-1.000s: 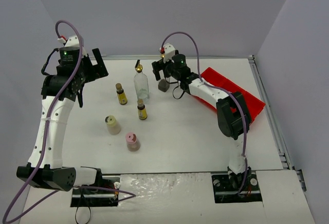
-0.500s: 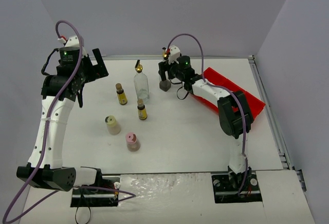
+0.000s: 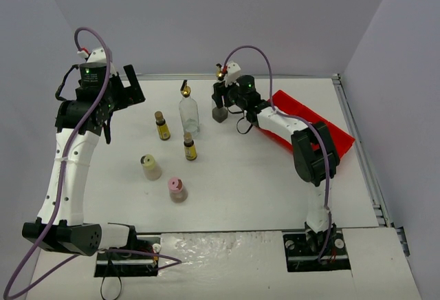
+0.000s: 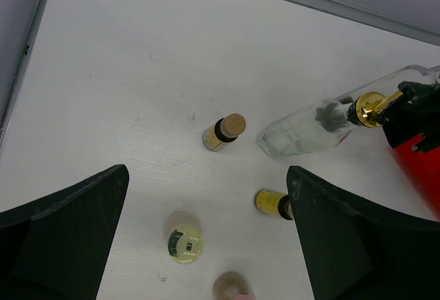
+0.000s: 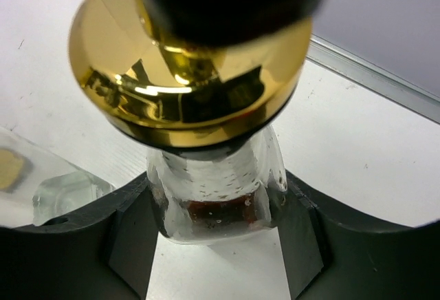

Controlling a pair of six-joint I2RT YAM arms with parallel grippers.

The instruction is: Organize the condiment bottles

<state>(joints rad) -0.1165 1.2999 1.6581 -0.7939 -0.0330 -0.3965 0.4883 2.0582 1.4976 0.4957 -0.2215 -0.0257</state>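
As the right wrist edges slightly to the right over the last second and then sinks a little, the right gripper has just closed narrow on the neck of a tall glass bottle, just under its gold spout. The base of this bottle has hardly moved, and I cannot tell whether it touches the table. I judge that the grip is only just made and the carry has not yet begun. One bottle is in hand and five stand loose

The second tall bottle stands just left of the held one, apart from it but close enough to be knocked by a leftward swing. Nearer and further left stand two amber bottles, then a cream bottle and a pink bottle, all apart from one another

The far rail runs close behind the held bottle, leaving little room that way. To the right lies a red tray, partly under the right arm, its right corner near the table's right edge. The bare surface between bottle and tray gives the freest path

The left gripper has not moved. It hangs wide open over the far left corner, holding nothing, well apart from every bottle
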